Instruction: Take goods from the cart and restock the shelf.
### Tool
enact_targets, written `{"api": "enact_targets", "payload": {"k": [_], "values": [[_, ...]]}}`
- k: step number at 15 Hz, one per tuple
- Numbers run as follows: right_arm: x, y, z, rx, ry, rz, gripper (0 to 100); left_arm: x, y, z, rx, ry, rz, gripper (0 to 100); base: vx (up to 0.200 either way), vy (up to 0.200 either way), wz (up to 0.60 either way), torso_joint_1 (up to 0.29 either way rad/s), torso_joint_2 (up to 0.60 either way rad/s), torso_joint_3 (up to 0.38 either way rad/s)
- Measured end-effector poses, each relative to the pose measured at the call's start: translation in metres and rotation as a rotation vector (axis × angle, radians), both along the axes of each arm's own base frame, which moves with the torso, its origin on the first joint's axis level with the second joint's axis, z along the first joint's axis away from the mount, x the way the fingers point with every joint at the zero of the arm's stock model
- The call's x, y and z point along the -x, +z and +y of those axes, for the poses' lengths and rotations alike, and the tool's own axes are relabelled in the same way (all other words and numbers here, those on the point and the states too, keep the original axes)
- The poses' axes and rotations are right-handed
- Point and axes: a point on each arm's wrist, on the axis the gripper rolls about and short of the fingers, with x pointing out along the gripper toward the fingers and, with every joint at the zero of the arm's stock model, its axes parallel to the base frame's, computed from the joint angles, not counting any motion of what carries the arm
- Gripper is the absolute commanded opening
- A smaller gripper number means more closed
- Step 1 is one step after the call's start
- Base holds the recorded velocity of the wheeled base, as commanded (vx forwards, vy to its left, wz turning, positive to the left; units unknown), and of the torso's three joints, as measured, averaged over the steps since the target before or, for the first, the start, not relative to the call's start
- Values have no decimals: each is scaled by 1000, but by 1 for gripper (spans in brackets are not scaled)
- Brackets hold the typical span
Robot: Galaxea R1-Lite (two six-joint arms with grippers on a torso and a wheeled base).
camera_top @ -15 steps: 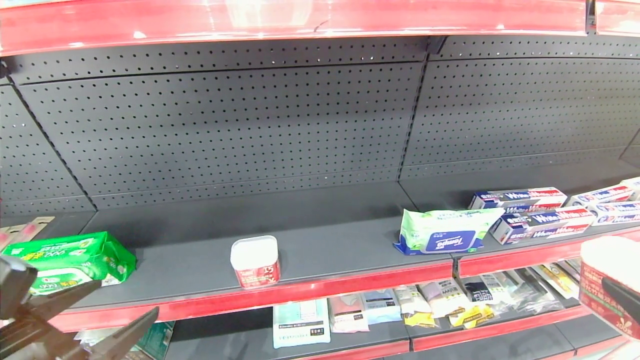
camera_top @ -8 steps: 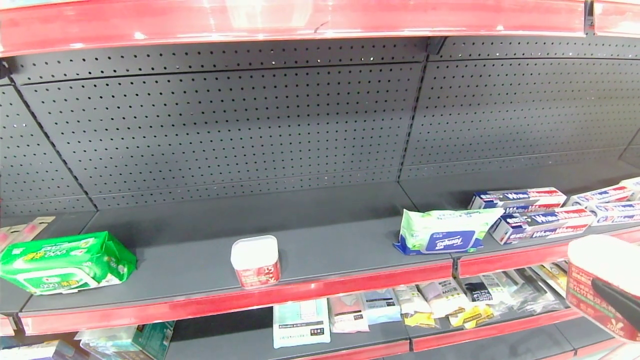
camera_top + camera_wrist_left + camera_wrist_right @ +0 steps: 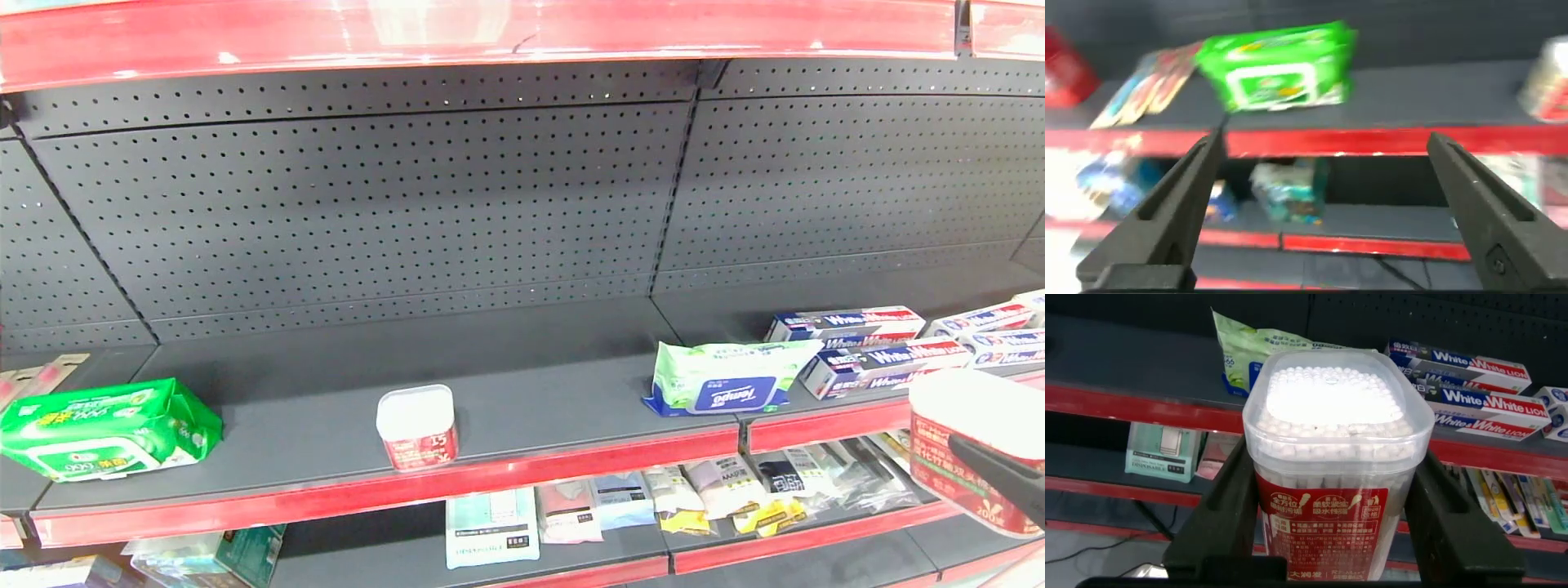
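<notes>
My right gripper is shut on a clear tub of cotton swabs with a red label, held upright in front of the shelf's right end. The same tub shows at the lower right of the head view, with one dark finger across its label. A matching cotton swab tub stands on the dark shelf near its red front edge. My left gripper is open, low in front of the shelf, below a green wipes pack.
On the shelf lie a green wipes pack at the left, a pale green wipes pack right of centre, and toothpaste boxes at the right. The lower shelf holds small packets. A red shelf hangs overhead.
The right gripper has carried the tub up and to the left, closer to the shelf. The left gripper has dropped out of the head view's lower left corner.
</notes>
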Motion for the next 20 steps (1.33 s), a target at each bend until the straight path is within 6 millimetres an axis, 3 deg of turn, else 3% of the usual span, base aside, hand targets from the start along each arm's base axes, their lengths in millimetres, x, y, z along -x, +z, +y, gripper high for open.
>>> {"api": "enact_targets", "payload": {"k": [3,5,8,10,12,17,20], "values": [[-2,0,0,-13,-5,11,0,0,-6,-7,29,192,12,100,0,0,0,0,0,0],[-2,-1,0,-14,-5,15,0,-8,-13,-12,63,60,-34,100,0,0,0,0,0,0],[-3,1,0,-14,-6,9,0,-15,-20,-20,81,-290,-92,100,0,0,0,0,0,0],[-3,5,0,-14,-5,-4,0,-16,-25,-18,83,-225,-90,100,0,0,0,0,0,0],[-4,9,0,-14,-3,-19,0,-16,-30,-14,135,-43,-76,100,0,0,0,0,0,0],[-1,13,0,0,5,-47,0,-16,-31,-16,111,-128,-50,100,0,0,0,0,0,0],[7,4,1,-3,25,-41,0,-16,-31,-16,111,-127,-50,100,0,0,0,0,0,0]]}}
